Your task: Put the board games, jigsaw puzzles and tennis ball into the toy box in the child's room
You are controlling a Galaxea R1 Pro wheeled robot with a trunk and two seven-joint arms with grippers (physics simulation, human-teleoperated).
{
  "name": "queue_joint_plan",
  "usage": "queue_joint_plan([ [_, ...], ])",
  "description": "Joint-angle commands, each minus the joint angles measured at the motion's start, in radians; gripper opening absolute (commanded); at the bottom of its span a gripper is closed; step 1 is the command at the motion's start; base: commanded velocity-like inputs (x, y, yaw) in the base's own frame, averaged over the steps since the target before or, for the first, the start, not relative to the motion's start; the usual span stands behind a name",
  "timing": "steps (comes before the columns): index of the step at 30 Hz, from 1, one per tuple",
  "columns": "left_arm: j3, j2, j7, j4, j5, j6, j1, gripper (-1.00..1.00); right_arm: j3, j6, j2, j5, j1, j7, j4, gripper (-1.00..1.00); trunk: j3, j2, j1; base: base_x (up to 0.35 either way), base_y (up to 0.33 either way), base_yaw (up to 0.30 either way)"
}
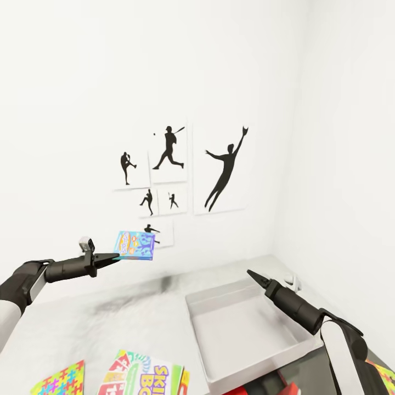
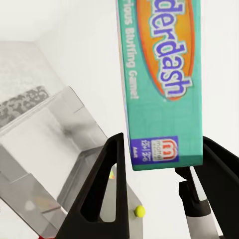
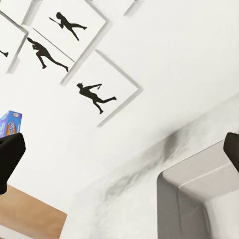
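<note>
Board game [image 1: 134, 246], teal-edged with an orange logo, clamped by one end in the left gripper [image 1: 113, 259] and held up in the air, its free end reaching past the fingertips toward the silhouette pictures [image 1: 181, 175] on the wall. Seen close in the left wrist view as a box [image 2: 163, 84] pinched between the two black fingers [image 2: 102, 189], with a small yellow ball [image 2: 140, 211] far below the fingers, beside the grey toy box [image 2: 45, 149]. Toy box [image 1: 247, 329], open and shallow, sitting on the table [image 1: 93, 334] below and to the right of the held game, directly under the right gripper [image 1: 253, 276]. Right gripper empty, hovering over the box's far rim; in the right wrist view fingertips [image 3: 10, 159] spread wide apart. Nearer the robot than the left gripper, a puzzle box [image 1: 60, 379] and a second board game [image 1: 145, 376] lying flat on the table.
</note>
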Motion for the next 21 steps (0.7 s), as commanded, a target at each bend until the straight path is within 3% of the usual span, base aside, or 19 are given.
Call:
queue_joint_plan([
  [1,0.000,0.000,-0.004,0.000,0.000,0.010,0.000,-1.00,-0.002,0.006,0.001,0.000,-0.001,0.004,0.000,1.00,0.000,-0.001,0.001,0.142,-0.006,0.000],
  [21,0.000,-0.001,-0.004,0.001,0.000,0.010,0.001,-1.00,-0.003,0.006,0.001,0.001,-0.001,0.004,0.001,1.00,0.000,-0.001,0.001,0.056,-0.001,0.000],
])
